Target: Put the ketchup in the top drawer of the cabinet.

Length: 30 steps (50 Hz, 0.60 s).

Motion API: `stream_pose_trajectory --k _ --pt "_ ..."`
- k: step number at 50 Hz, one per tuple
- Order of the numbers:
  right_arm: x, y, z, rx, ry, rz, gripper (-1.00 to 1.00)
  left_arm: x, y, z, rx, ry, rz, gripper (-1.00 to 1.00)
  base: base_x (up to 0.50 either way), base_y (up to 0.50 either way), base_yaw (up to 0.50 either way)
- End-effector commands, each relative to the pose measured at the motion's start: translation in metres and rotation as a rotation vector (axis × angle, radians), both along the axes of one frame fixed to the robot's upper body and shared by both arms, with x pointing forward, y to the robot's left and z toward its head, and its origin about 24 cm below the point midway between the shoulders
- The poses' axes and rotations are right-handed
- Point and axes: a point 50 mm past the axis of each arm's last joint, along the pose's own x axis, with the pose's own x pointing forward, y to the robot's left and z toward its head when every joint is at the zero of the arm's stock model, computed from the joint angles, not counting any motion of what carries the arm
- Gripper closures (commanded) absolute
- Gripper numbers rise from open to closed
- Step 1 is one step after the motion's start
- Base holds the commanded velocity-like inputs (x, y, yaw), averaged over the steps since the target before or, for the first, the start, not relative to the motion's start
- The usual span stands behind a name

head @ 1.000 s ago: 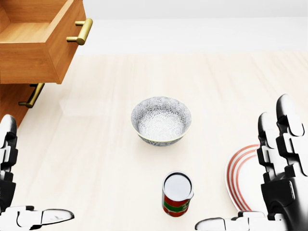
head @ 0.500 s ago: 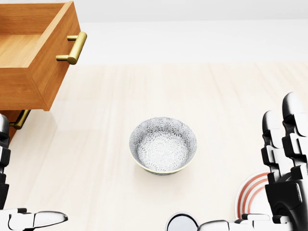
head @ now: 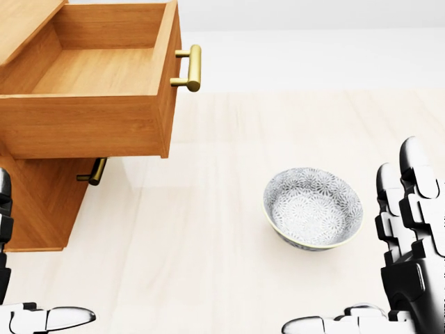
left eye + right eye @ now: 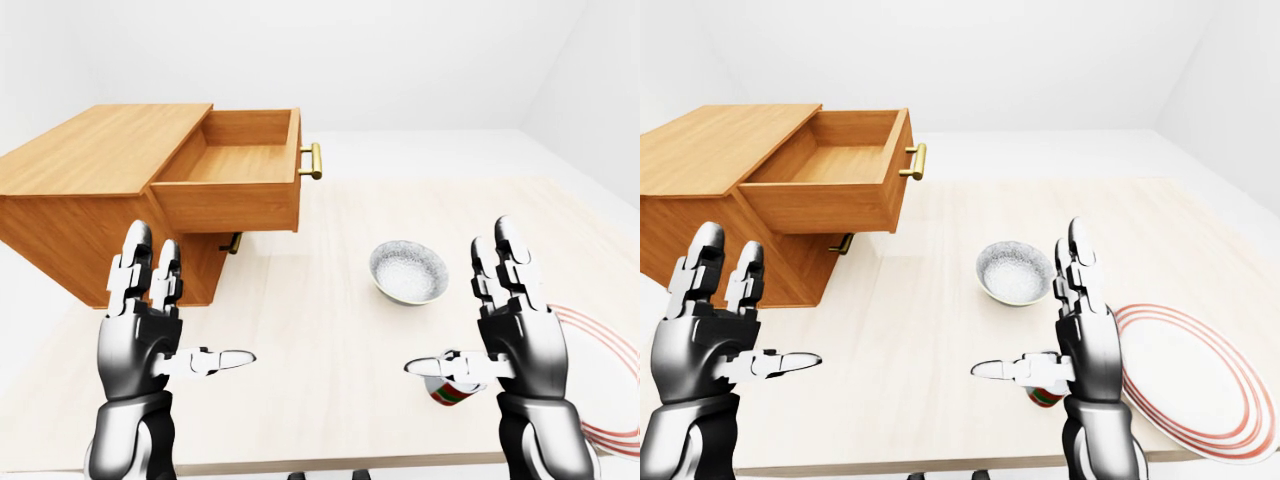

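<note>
Though half hidden, ketchup (image 4: 453,393) shows red-green label.

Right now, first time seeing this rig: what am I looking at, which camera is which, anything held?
These are simulator renders from a humanoid robot's head cameras, looking out over its own arms. Two views are a left and right eye pair; the third, the head view, looks more steeply down.

The left hand and right hand are three-fingered, raised, open and empty.

On the pale table stands a wooden cabinet with its top drawer pulled open and apparently empty. Beside it are a patterned bowl, a red-striped plate, and a red can with a green band, partly hidden behind the right hand. The red can is the ketchup.
</note>
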Motion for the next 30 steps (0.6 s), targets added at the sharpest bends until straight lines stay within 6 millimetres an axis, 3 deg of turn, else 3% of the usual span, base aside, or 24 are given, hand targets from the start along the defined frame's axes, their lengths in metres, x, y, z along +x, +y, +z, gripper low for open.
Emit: stream_pose_trajectory --k 1,30 --pt "0.0017 0.0013 -0.0021 -0.008 0.01 0.004 -1.0 0.0011 0.0005 -0.0007 0.0 0.003 0.002 -1.0 0.0 0.5 0.0" --pt "0.0059 -0.0008 -0.0067 0.008 0.025 -0.005 -1.0 -0.0049 -0.0013 0.0059 0.006 -0.026 -0.006 -1.0 0.0 0.48 0.0"
